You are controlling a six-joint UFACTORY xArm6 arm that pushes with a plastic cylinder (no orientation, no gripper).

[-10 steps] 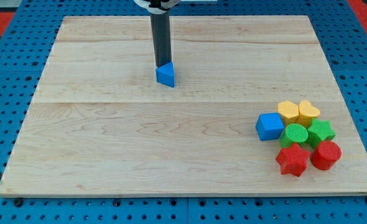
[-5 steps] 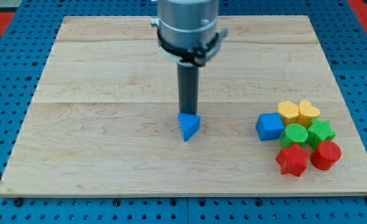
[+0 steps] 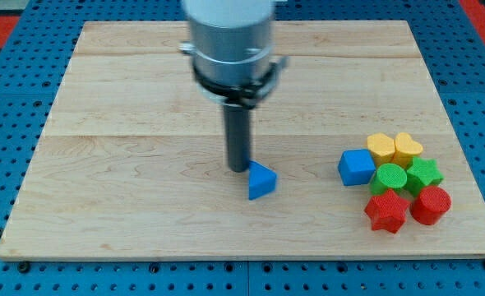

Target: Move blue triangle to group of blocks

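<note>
A: How is the scene lit?
B: Brightly and evenly; only faint, soft shadows are cast beneath the blocks at lower right.

A: Any blur?
B: The arm housing (image 3: 230, 37) at upper centre is smeared by motion; elsewhere detail is kept sharp.

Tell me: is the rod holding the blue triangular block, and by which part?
Nothing is held. My tip only stands against the upper-left side of the blue triangular block, toward the view's left.

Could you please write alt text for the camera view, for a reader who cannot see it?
On a wooden board, my tip sits at the upper left edge of the blue triangle. The triangle lies apart from a cluster at the view's right: blue cube, two yellow, two green and two red blocks.
</note>
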